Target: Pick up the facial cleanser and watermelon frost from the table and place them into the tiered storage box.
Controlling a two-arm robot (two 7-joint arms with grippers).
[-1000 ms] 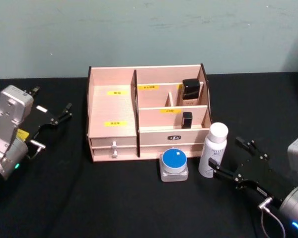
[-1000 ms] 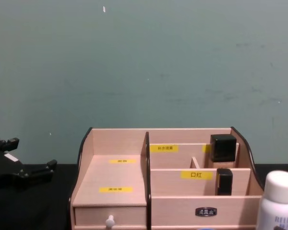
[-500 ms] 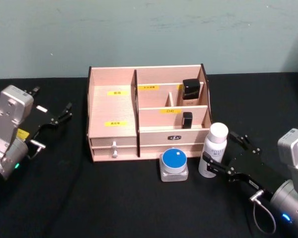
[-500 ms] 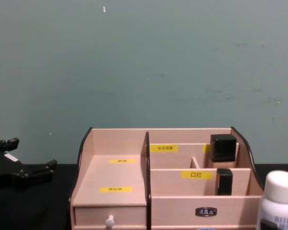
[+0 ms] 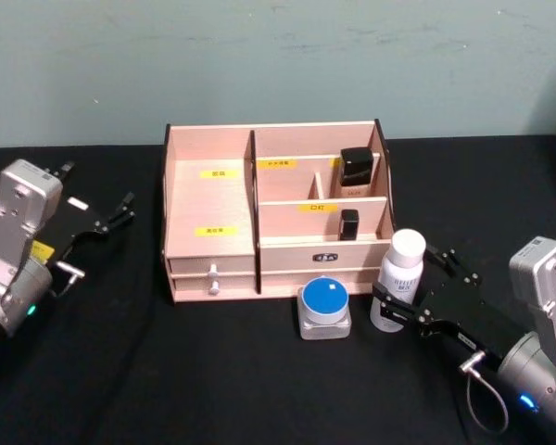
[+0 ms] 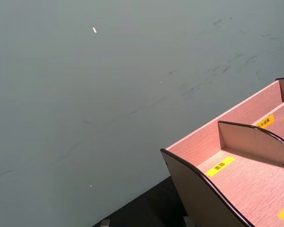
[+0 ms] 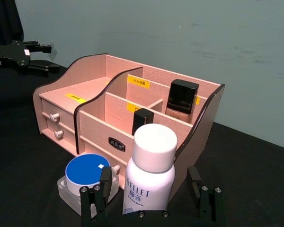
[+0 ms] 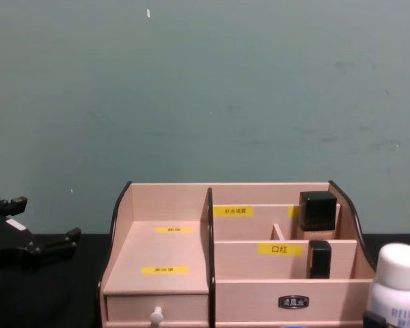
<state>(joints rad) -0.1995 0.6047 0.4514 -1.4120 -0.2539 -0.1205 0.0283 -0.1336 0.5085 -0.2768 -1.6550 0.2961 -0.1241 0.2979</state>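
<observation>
**R gripper straddling cleanser, grasp not yet closed**

Head view: right gripper [image 5: 406, 274] has jaws apart, one each side of the facial cleanser [image 5: 399, 283]. The cleanser stands upright on the tabletop [image 5: 213, 380], just in front of the tiered storage box [image 5: 208, 199]. Watermelon frost [image 5: 325, 308] sits just beside it. Left gripper [image 5: 94, 193] is parked well to the left, jaws apart.

Left wrist view: box back corner only, nothing in reach.

Right wrist view: bottle is centred between the jaws, no contact evident. One jaw is very near the jar.

Chest view: bottle at right edge, upright.

Advice: close squarely on the body below the cap, keep the jaw off the jar, then lift straight.

Vs. 1 s ago: R gripper has advanced to the bottle. Bottle, jar, box and L arm are unchanged.
</observation>
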